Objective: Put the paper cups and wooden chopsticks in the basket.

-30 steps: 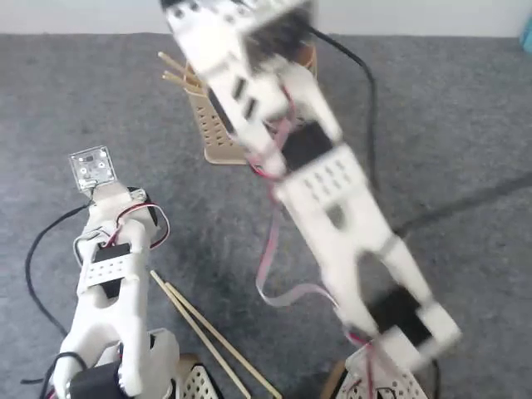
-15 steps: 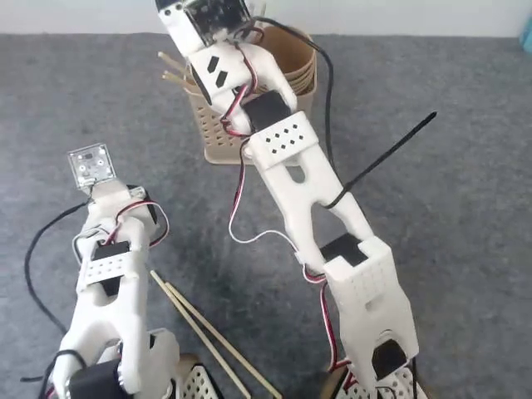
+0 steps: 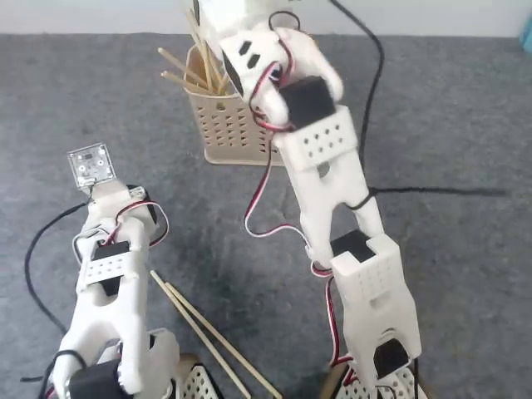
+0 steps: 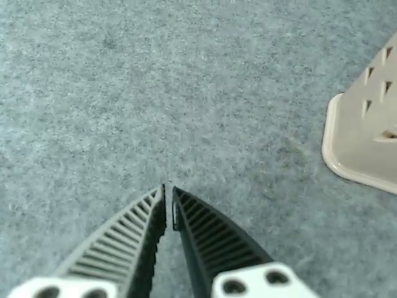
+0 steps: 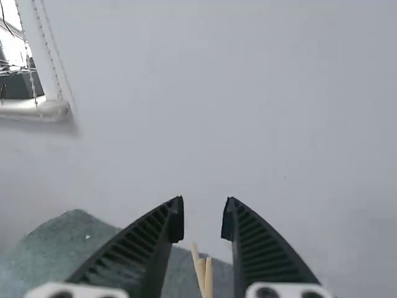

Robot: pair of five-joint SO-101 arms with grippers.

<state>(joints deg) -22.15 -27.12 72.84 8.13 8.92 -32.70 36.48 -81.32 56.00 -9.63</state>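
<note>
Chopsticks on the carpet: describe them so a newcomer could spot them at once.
In the high view, find the grey carpet, then the left arm near the bottom edge. Beside its base lie two loose chopsticks, flat and side by side on a diagonal, unlike the sticks standing in the basket.

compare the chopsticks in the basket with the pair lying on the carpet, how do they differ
The basket chopsticks stand tilted in the basket, fanning out above its rim; the carpet chopsticks lie flat on the carpet. The basket chopsticks point different ways; the carpet chopsticks lie side by side, nearly parallel. Both sets are thin, pale wooden sticks.
</note>
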